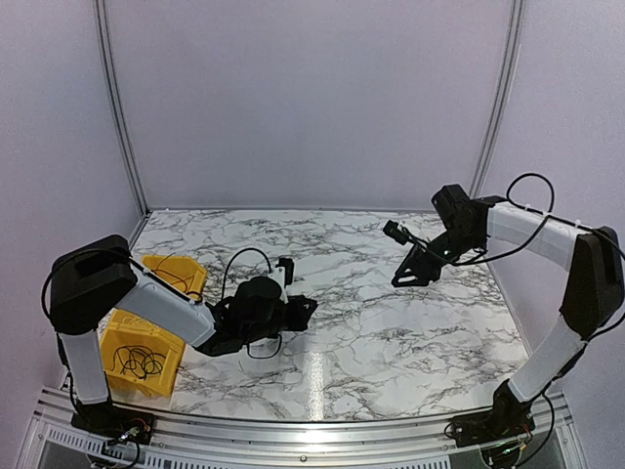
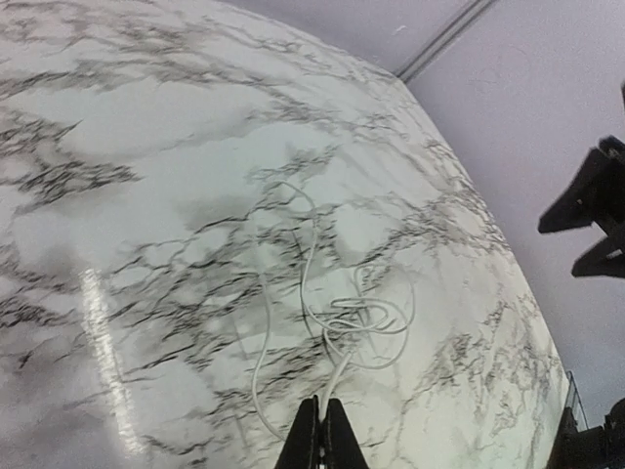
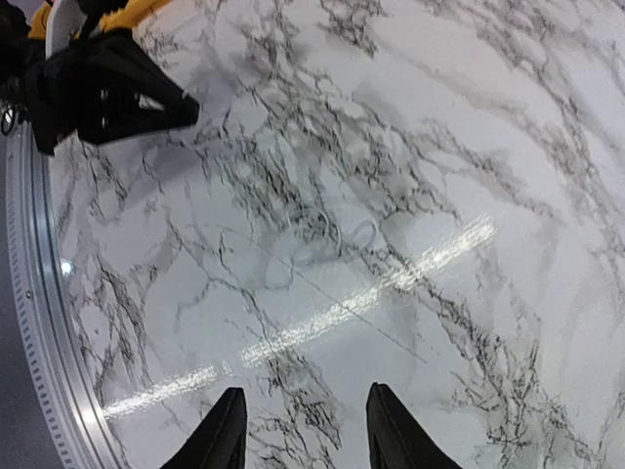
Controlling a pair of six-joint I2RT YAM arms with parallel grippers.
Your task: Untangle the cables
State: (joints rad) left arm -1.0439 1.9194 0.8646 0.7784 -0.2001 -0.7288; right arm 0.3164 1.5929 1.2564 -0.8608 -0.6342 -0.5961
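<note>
Above the marble table (image 1: 391,332), the right gripper (image 3: 305,393) hangs open and empty, well apart from the left gripper (image 2: 323,415), which is clamped shut on a strand of the white cable (image 2: 363,318) lying in tangled loops just ahead.

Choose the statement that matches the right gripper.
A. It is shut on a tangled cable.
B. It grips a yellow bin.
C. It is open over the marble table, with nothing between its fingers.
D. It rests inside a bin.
C: the right wrist view shows the right gripper with its fingers apart and only the bare marble table between them.
</note>
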